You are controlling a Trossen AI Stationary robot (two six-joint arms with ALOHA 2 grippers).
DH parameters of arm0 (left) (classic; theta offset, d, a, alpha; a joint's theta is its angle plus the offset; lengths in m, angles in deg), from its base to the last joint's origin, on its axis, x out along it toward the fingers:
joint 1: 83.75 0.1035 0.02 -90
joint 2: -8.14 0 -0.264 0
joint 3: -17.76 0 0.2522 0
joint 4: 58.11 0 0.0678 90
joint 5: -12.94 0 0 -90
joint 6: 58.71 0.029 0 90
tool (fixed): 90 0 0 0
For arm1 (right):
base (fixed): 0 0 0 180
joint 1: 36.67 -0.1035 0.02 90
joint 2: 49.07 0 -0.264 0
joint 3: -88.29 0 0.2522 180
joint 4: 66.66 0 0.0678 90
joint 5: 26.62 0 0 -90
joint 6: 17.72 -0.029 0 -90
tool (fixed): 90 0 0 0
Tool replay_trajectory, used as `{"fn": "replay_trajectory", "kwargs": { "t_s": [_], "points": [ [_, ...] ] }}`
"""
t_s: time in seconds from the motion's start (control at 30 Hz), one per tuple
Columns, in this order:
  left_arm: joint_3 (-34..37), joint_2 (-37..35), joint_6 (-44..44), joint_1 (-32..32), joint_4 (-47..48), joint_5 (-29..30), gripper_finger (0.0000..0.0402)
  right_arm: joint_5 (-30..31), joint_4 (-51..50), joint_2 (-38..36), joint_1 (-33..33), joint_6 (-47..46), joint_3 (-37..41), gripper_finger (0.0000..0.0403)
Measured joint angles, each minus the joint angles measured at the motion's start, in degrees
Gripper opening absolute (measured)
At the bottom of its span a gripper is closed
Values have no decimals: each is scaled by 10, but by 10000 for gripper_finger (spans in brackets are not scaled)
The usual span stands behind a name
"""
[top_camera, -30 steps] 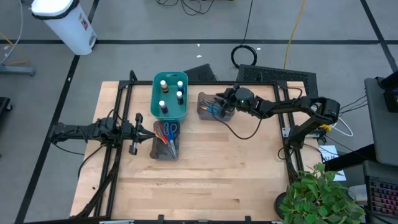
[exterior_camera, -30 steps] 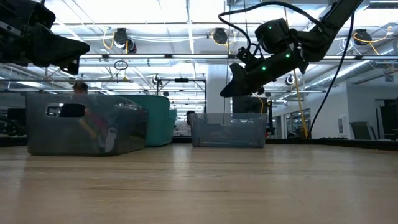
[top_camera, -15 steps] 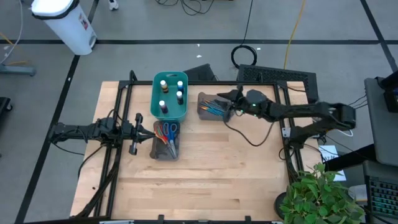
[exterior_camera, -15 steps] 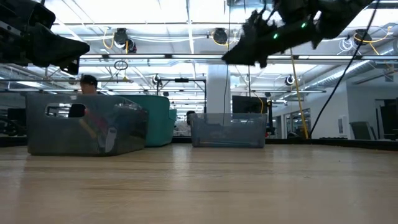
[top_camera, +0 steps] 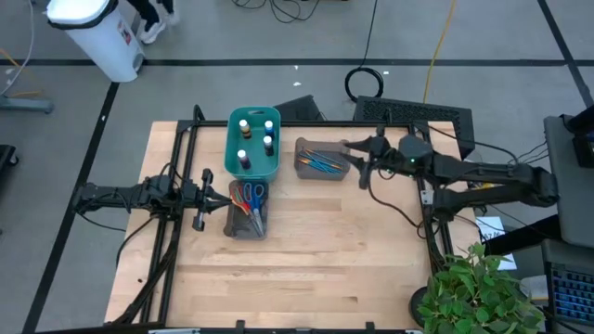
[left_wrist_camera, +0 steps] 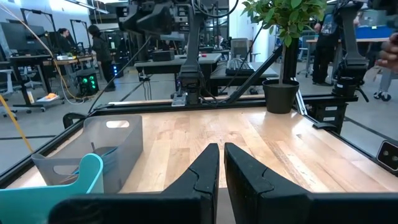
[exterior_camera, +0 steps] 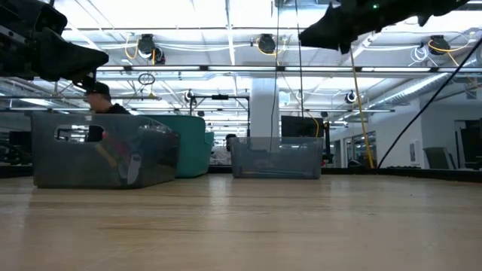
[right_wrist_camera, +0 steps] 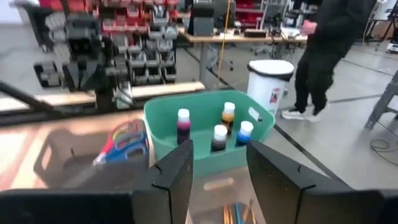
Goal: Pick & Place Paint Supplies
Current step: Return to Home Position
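Note:
Several white-capped paint bottles (top_camera: pixel 252 139) stand in the teal bin (top_camera: pixel 232 158); they also show in the right wrist view (right_wrist_camera: pixel 219 134). Blue and orange brushes (top_camera: pixel 320 162) lie in a grey bin (top_camera: pixel 302 167). Scissors (top_camera: pixel 249 197) with red, blue and green handles stick up in another grey bin (top_camera: pixel 243 227). My right gripper (top_camera: pixel 357 164) is open and empty, high above the table just right of the brush bin; its fingers show apart in its wrist view (right_wrist_camera: pixel 217 180). My left gripper (top_camera: pixel 200 206) is shut and empty, left of the scissors bin, with its fingers together in its wrist view (left_wrist_camera: pixel 221 168).
Bare wooden tabletop (top_camera: pixel 325 260) lies near and right of the bins. A black frame (top_camera: pixel 176 167) edges the table. A potted plant (top_camera: pixel 483 292) stands at the near right corner. A white waste bin (right_wrist_camera: pixel 270 74) and a person (right_wrist_camera: pixel 336 43) are beyond the far edge.
My right gripper has drawn back from over the brush bin toward the table's right edge and has risen well above the bins. The left arm and all three bins have kept still.

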Motion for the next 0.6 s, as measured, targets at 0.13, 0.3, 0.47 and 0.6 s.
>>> {"fn": "replay_trajectory", "kwargs": {
  "t_s": [0.13, 0.3, 0.47, 0.6],
  "points": [
    [0, 0, 0, 0, 0, 0, 33, 0, -67, -34, 1, 24, 0, 141],
    [0, 0, 0, 0, 0, 0, 33, 0, -155, -69, 1, 52, 0, 141],
    [0, 0, 0, 0, 0, 0, 33, 0, -216, -86, 1, 66, 0, 140],
    [0, 0, 0, 0, 0, 0, 33, 0, -204, -86, 1, 61, 6, 138]
  ]
}}
